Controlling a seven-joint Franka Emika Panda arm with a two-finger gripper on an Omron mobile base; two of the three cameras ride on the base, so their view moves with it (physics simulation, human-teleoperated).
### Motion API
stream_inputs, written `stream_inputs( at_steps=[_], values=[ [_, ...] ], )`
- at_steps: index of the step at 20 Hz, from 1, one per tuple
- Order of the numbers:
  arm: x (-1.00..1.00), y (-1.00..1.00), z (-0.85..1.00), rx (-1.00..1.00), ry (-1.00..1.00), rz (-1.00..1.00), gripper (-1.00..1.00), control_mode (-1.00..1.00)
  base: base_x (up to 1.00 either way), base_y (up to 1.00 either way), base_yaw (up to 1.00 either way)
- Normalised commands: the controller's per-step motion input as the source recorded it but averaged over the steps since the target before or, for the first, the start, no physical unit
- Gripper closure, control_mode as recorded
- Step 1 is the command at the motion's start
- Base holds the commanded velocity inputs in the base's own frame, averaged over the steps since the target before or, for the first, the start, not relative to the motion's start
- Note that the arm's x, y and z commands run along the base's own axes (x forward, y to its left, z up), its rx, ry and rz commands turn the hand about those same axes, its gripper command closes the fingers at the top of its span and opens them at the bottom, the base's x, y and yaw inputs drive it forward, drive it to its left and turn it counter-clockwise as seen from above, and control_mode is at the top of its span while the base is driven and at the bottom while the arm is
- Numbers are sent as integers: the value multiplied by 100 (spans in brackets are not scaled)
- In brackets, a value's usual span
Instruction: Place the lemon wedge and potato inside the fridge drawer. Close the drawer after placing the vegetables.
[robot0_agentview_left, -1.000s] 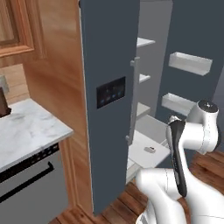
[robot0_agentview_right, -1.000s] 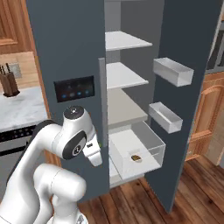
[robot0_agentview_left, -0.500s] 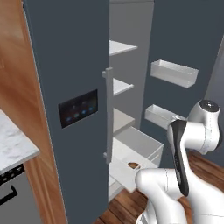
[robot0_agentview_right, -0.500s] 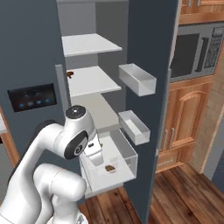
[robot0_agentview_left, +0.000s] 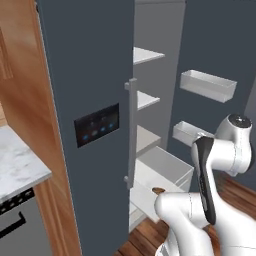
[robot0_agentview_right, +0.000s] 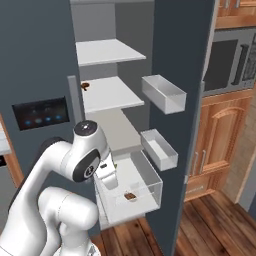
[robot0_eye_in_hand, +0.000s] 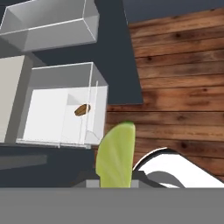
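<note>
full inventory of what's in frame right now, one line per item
fridge drawer: 1, translucent whitish, pulled out low in the fridge
potato: 1, tan-brown, lying inside the drawer
lemon wedge: 1, yellow-green, between the fingertips in the hand view
fridge: 1, dark grey, right door open
shelves: 2 flat white, upper fridge
door bins: 2, clear, on the open door
small brown item: 1, on the middle shelf, too small to identify
counter: 1, white marble, left
floor: brown wood
gripper: 1, shut on lemon wedge

No readable text or labels — fridge door panel (robot0_agentview_left: 97, 125) shows blue glowing marks, perhaps icons — illegible.
</note>
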Motion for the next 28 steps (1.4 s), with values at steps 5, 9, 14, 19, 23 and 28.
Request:
stream_inputs(
  at_steps=[5, 9, 14, 19, 23, 28],
  values=[
    [0, 0, 0, 0, 0, 0, 100, 100, 52, 32, 0],
    [0, 0, 0, 0, 0, 0, 100, 100, 7, 8, 0],
    [0, 0, 0, 0, 0, 0, 100, 100, 11, 0, 0],
    [28, -1, -34, 0, 0, 3, 100, -100, 11, 0, 0],
    [81, 0, -98, -6, 0, 9, 100, -100, 0, 0, 0],
    [74, -22, -88, -2, 0, 19, 100, -100, 0, 0, 0]
  ],
)
